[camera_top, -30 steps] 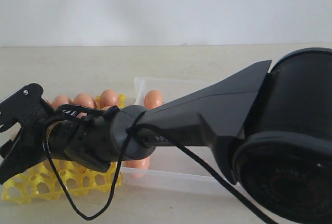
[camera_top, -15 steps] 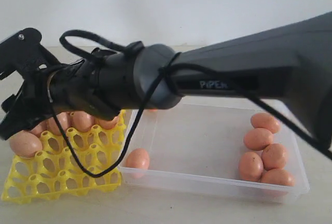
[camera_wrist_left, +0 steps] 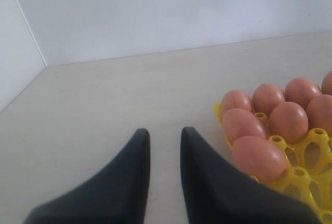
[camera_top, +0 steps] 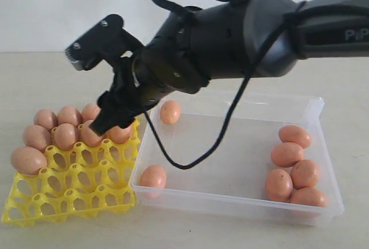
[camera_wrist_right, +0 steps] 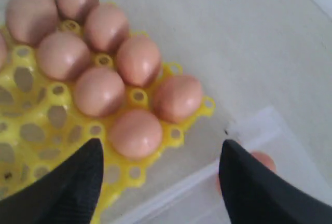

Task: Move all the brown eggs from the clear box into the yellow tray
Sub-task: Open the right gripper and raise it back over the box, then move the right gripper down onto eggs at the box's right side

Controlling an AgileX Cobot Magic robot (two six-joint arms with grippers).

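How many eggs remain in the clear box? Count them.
7 eggs: one in the far-left corner, one by the near-left wall, five clustered at the right end. The arm may hide more.

Under the right gripper (camera_top: 86, 90), its jaws wide and empty, eggs (camera_top: 64, 135) crowd the tray (camera_top: 69, 203) cells, and the lower finger hangs well above them. The tray rows farther out from it are open. Behind it, beneath the arm, the box (camera_top: 230, 200) floor is bare between two lone eggs and a group at the far end. Ahead of the left gripper (camera_wrist_left: 165, 141) is bare table (camera_wrist_left: 104, 94), with eggs beside one finger.
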